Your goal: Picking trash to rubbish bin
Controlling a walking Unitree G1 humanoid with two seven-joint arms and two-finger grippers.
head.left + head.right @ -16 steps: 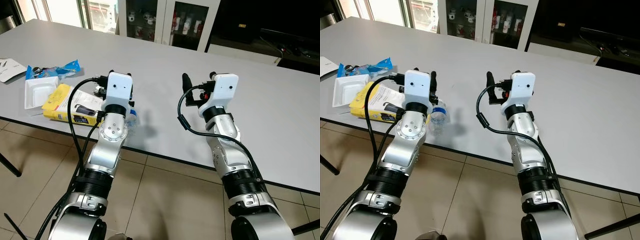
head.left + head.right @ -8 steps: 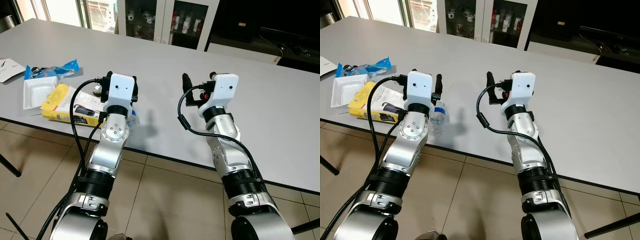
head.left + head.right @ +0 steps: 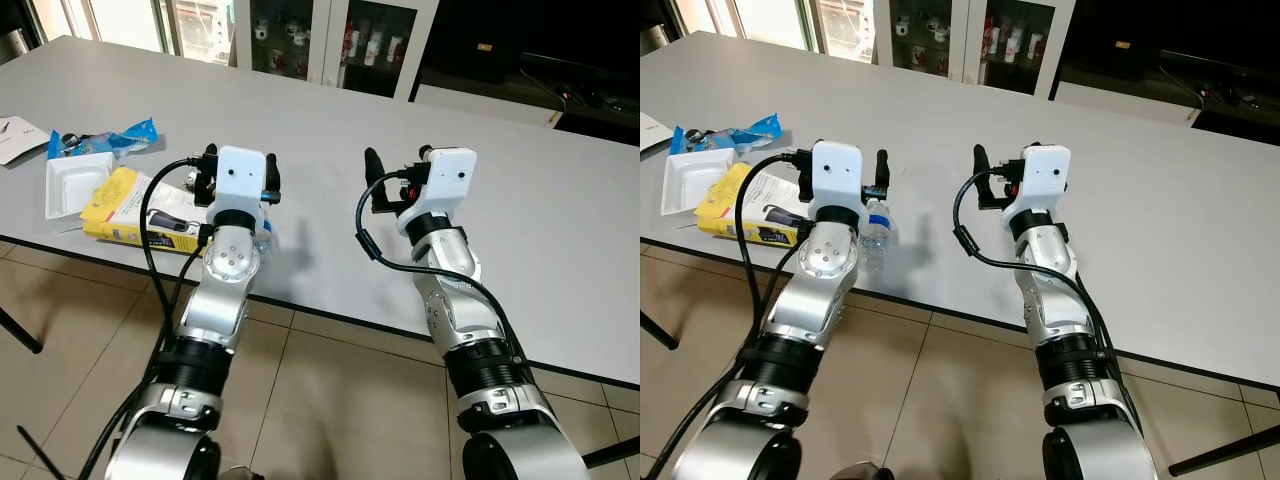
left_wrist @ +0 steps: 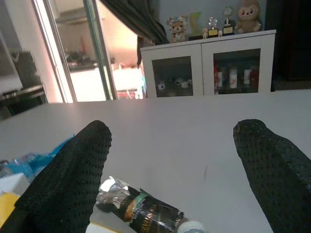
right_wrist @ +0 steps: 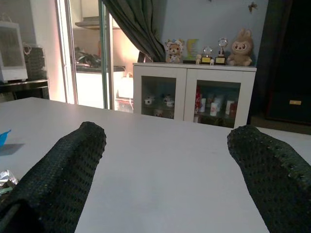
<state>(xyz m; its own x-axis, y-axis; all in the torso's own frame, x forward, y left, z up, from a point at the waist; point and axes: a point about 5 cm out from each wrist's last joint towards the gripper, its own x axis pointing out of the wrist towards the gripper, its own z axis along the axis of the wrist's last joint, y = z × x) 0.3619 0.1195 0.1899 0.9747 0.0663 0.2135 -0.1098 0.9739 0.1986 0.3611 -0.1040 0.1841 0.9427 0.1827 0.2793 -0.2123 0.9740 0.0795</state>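
While both end effectors gape: left end effector over one bottle; right end effector empty.

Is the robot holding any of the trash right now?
No, nothing is held. The left gripper is open above the table near the plastic bottle, and the right gripper is open too.

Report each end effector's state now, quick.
Left end effector: open, holding nothing, above the plastic bottle.
Right end effector: open, holding nothing, over the table.
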